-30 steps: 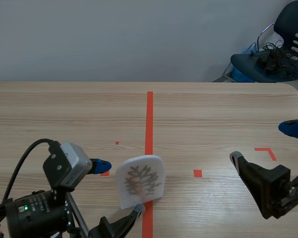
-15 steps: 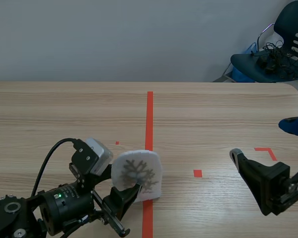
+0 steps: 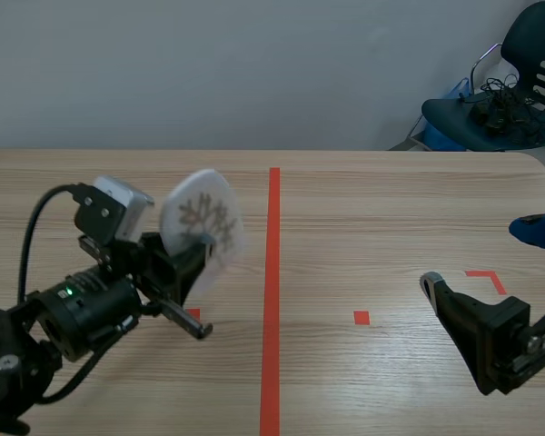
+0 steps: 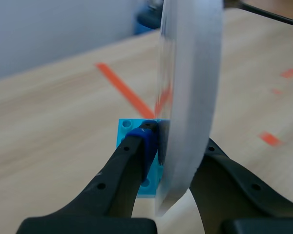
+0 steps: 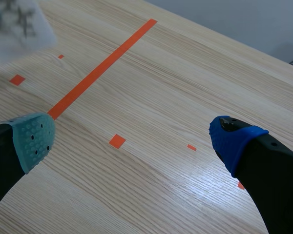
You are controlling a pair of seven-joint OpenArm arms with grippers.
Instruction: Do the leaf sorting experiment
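Note:
A white rounded card printed with a grey leaf [image 3: 200,222] is held up off the table, left of the red centre line. My left gripper [image 3: 200,252] is shut on its lower edge. In the left wrist view the leaf card [image 4: 190,92] stands edge-on between my fingers, whose blue pad [image 4: 145,144] presses against one face of it. My right gripper [image 3: 480,261] hangs open low at the right side with nothing between its fingers. The right wrist view shows the right gripper [image 5: 132,139] wide apart over bare wood, with the leaf card [image 5: 19,24] blurred far ahead and to one side.
A long orange-red tape line [image 3: 272,272] runs down the middle of the wooden table, with small tape squares [image 3: 361,317] and a corner mark [image 3: 487,275] to its right. A dark chair [image 3: 509,100] carrying cables stands beyond the table's far right corner.
My left gripper shut on the leaf card, which lay near the centre line, and carried it up and to the left. The right arm stayed still.

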